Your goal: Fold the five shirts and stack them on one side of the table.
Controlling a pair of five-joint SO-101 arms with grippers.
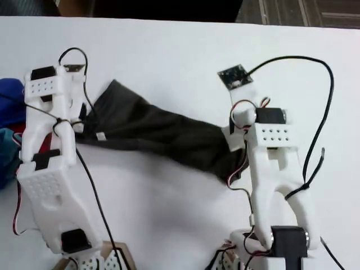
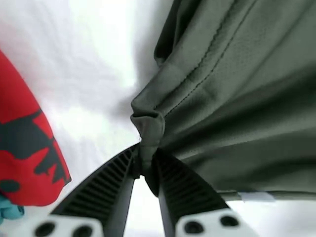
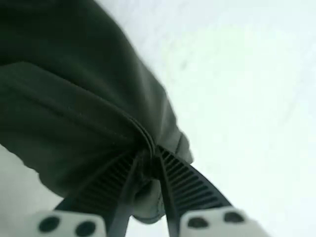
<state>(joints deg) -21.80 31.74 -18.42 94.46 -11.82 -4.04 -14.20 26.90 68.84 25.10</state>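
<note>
Mid-fold here: left fingers (image 2: 106, 185) and right fingers (image 3: 190, 182) each pinch an end of the dark olive cloth shirt (image 1: 163, 132). Next, I'd guess, bring the ends together.

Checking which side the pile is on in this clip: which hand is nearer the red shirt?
Left. The left hand, shut on the dark shirt, sits just beside the red shirt. The right hand grips the dark shirt's other end, farther from it.

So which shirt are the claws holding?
The dark shirt: the left gripper and right gripper each pinch an end. The red shirt and blue shirt lie aside.
</note>
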